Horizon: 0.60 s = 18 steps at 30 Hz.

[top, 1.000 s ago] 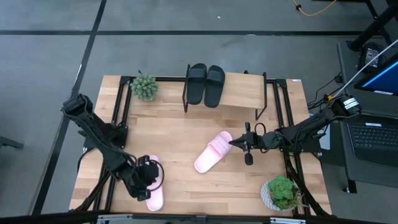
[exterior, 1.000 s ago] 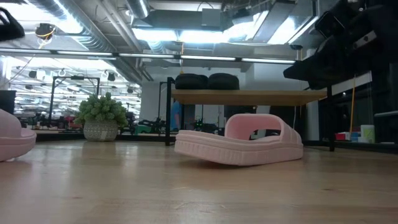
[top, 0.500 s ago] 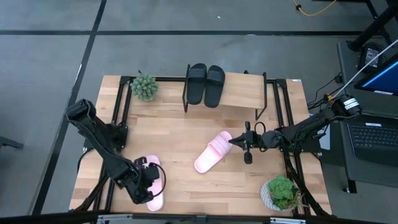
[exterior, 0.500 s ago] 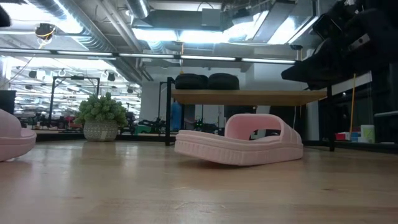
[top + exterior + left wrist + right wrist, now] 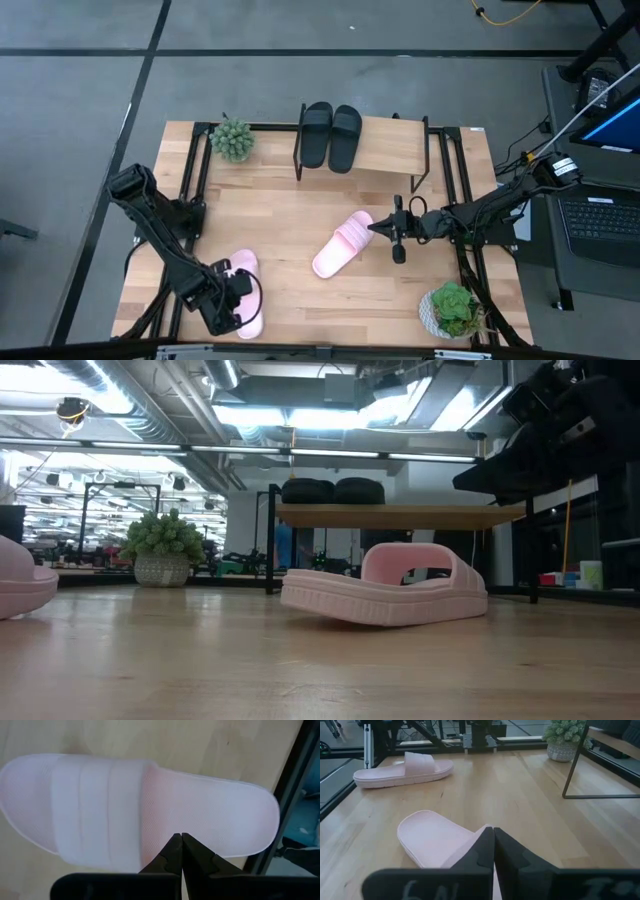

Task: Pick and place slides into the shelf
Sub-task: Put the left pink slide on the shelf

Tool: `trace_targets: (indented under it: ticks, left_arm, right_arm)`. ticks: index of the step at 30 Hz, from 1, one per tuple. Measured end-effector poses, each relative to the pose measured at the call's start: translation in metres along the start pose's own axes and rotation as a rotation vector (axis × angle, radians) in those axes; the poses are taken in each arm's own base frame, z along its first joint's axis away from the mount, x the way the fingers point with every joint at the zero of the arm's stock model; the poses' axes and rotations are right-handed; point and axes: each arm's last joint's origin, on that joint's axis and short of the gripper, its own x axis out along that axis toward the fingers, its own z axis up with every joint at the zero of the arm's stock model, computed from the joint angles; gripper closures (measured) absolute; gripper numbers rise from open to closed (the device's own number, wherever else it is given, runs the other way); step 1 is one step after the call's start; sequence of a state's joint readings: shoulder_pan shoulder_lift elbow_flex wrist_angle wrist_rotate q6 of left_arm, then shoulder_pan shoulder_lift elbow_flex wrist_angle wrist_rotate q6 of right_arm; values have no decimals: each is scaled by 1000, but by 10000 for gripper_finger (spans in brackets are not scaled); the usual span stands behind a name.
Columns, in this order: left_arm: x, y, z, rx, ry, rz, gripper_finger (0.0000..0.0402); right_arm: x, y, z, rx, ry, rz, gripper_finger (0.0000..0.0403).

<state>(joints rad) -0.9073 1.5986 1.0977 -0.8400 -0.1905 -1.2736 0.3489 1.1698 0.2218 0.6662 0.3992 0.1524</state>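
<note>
- Shelf: low rack, light plank top on thin black frame; stood at far edge of table, right of centre.
- Black slides: pair, side by side, touching, on left end of shelf top; seen in low view as two dark rounded shapes on the plank.
- Pink slide, centre: lay angled on tabletop, in front of shelf, toe end toward right gripper; one end raised slightly off the wood in low view.
- Pink slide, near-left: lay by table's near-left corner, partly under left gripper; filled left wrist view, ribbed strap visible.
- Left gripper: poised directly over near-left pink slide; fingers pressed together, holding nothing.
- Right gripper: just beside centre pink slide's toe end; fingers closed against each other, empty, tips over the slide's edge in right wrist view.
- Potted plants: one at far-left, one at near-right.
- Laptop: off table, right side.
</note>
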Motion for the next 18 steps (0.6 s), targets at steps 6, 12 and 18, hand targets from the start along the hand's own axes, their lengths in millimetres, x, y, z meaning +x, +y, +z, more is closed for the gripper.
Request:
trace_targets:
  ticks: [6,12,18]
  left_arm:
    - [-4,7,2,28,44,30,402]
    - [-17,29,18,85,70,107,401]
    - [-29,44,39,192,11,97,401]
  right_arm:
    - [0,0,0,0,0,0,396]
    - [0,0,0,0,0,0,396]
    - [0,0,-1,-8,8,-1,396]
